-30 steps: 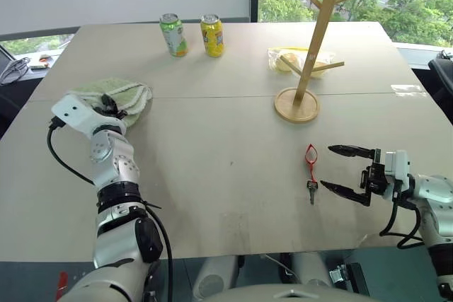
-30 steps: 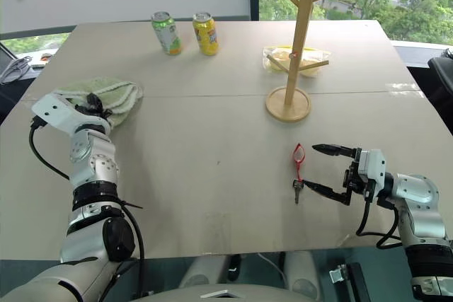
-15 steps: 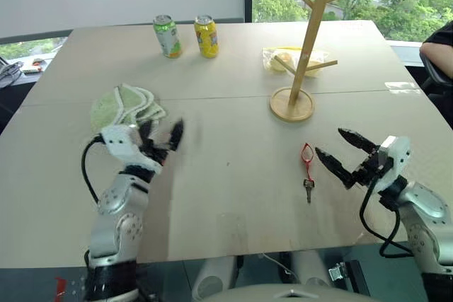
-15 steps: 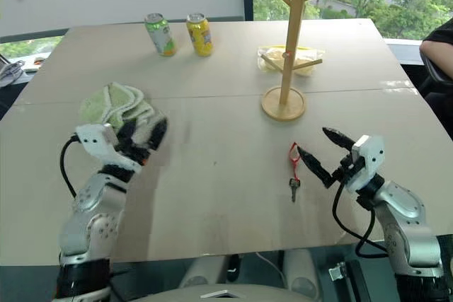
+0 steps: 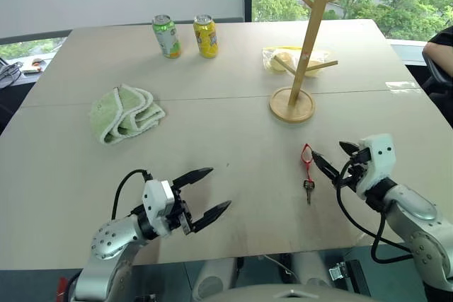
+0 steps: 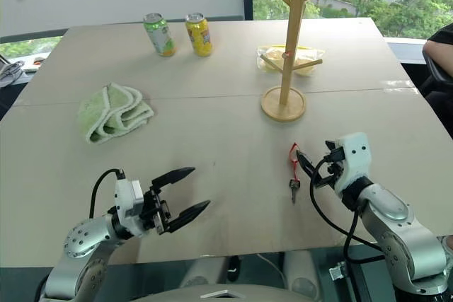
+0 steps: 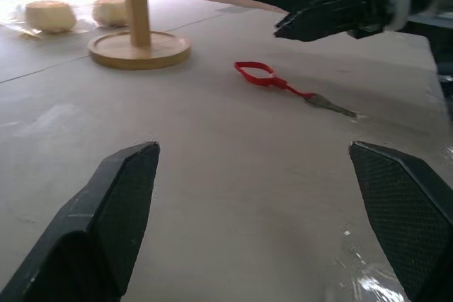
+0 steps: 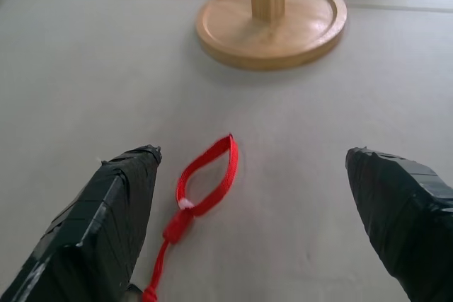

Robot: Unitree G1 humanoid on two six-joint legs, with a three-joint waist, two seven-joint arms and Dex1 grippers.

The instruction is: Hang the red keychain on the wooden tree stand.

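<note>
Fingers on both our grippers stand spread wide, holding nothing. We have not yet picked up the thin red keychain with its small dark key (image 5: 308,167) — it lies flat on the pale tabletop (image 5: 233,118), near the round base of the light-wood tree stand (image 5: 303,40), so grasping, lifting and hanging all remain. Our right gripper (image 5: 333,159) hovers just beside the loop, angled slightly downward toward it. Our left gripper (image 5: 205,191) hangs level and well apart, pointing across the table — likely idle.
</note>
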